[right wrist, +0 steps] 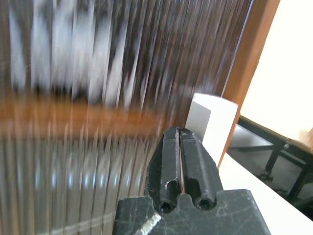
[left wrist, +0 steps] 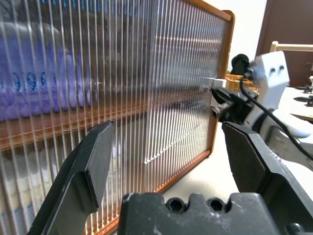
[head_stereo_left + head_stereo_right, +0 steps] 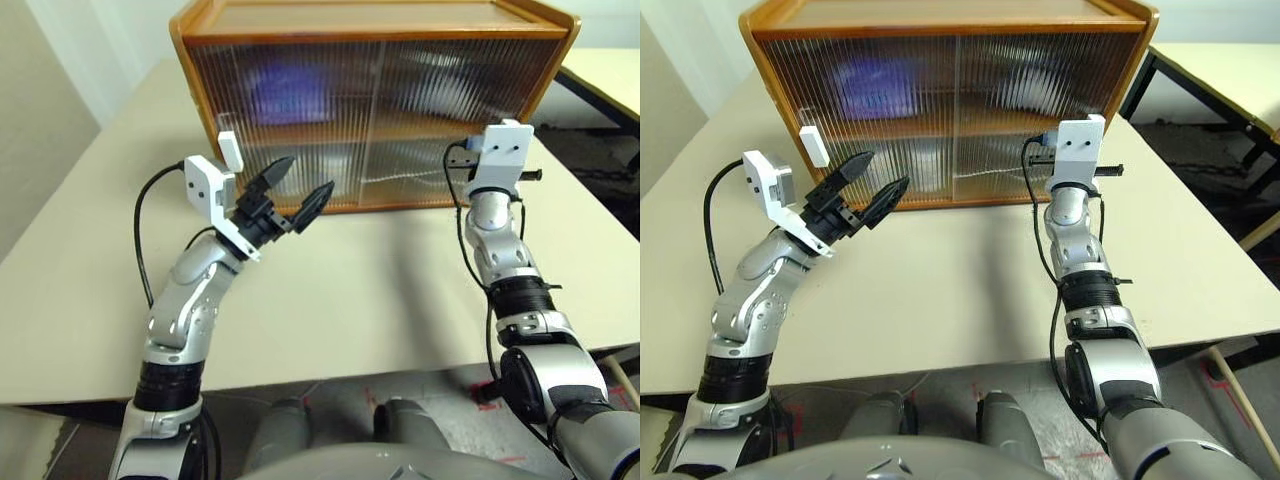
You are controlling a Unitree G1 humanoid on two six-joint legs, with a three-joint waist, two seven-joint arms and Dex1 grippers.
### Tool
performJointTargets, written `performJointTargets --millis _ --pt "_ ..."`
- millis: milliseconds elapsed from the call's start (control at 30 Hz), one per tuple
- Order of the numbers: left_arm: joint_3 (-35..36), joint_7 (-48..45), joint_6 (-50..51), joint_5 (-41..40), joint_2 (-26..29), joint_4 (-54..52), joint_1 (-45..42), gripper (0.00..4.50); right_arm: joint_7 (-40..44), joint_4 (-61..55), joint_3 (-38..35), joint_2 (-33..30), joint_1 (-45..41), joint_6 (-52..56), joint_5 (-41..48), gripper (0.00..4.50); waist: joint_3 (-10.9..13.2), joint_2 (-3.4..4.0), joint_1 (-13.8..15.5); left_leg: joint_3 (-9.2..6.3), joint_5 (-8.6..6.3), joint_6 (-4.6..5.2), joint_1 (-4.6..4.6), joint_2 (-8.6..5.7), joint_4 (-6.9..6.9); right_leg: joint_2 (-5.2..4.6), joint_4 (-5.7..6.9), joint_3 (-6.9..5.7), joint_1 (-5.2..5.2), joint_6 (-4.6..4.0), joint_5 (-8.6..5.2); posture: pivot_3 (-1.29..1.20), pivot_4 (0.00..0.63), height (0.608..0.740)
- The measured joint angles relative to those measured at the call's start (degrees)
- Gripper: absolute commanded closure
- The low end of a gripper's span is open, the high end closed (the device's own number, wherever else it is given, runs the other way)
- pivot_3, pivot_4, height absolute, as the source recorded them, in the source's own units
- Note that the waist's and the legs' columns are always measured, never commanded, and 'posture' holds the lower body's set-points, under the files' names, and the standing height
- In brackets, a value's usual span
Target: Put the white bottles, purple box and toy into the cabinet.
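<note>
A wooden cabinet (image 3: 370, 110) stands on a pale table (image 3: 380, 290), its 2 ribbed sliding doors drawn shut, with the purple box (image 3: 295, 92) a lilac blur on the upper shelf behind the left door. The left pincer (image 3: 296, 190) hangs before the left door near its white handle (image 3: 231, 150), fingers spread well apart and holding nothing. The right pincer (image 1: 179, 147) sits at the right door's white handle (image 1: 209, 117), its 2 fingers pressed almost together, gripping nothing.

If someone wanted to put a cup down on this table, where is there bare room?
The table is bare between the cabinet and the near edge. It is tight close to the cabinet's front, where the left hand and right hand are.
</note>
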Motion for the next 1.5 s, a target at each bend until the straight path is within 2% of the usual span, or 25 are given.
performJointTargets --millis 300,500,600,667,900,1500 --pt "-0.34 -1.1 -0.87 -0.02 -0.32 2.0 -0.03 0.0 10.65 -22.71 2.3 0.31 15.41 4.55 1.78 0.03 0.01 0.03 -1.02 -0.02 -0.02 -0.02 -0.17 0.02 -0.01 0.0 0.0 -0.04 -0.15 0.0 -0.02 0.03 0.0 0.74" --pt "1.9 -0.9 -6.18 0.8 -1.27 6.1 2.77 0.0 21.2 -29.42 -1.14 -0.01 23.71 3.73 12.59 0.03 0.0 0.03 -2.15 0.01 -0.03 -0.04 0.05 0.04 0.02 0.01 -0.05 -0.02 0.04 0.13 -0.07 -0.03 0.0 0.74" --pt "5.73 2.74 -12.07 3.27 -2.61 10.28 6.82 0.0 29.59 -29.99 -2.96 -1.19 29.38 0.13 19.63 0.03 0.01 0.01 -2.95 0.02 -0.14 -0.23 0.25 0.07 -0.07 0.0 -0.03 -0.01 0.18 0.11 -0.18 -0.04 0.0 0.74" --pt "7.86 5.48 -15.19 5.06 -3.39 12.91 8.23 0.0 32.2 -29.87 -4.21 -1.61 31.37 -1.85 21.52 0.03 0.03 0.0 -3.26 0.04 -0.17 -0.29 0.26 0.07 -0.06 0.01 -0.01 0.0 0.14 0.11 -0.16 -0.05 0.0 0.74" --pt "13.3 14.24 -24.83 10.57 -4.82 17.3 13.12 0.0 33.6 -28.34 -6.22 -0.74 34.29 -7.69 22.64 0.03 0.0 -0.01 -3.3 0.14 -0.24 -0.4 0.5 0.09 -0.07 -0.05 0.01 0.0 0.27 0.06 -0.16 -0.04 0.0 0.74" --pt "15.05 20.5 -29.57 12.99 -6.46 17.82 16.93 0.0 36.71 -19.18 -7.9 -0.62 31.0 -12.33 23.66 0.03 0.02 -0.07 -2.7 0.24 -0.25 -0.42 0.48 0.11 -0.09 -0.09 0.01 -0.01 0.23 0.06 -0.12 0.06 0.0 0.74"
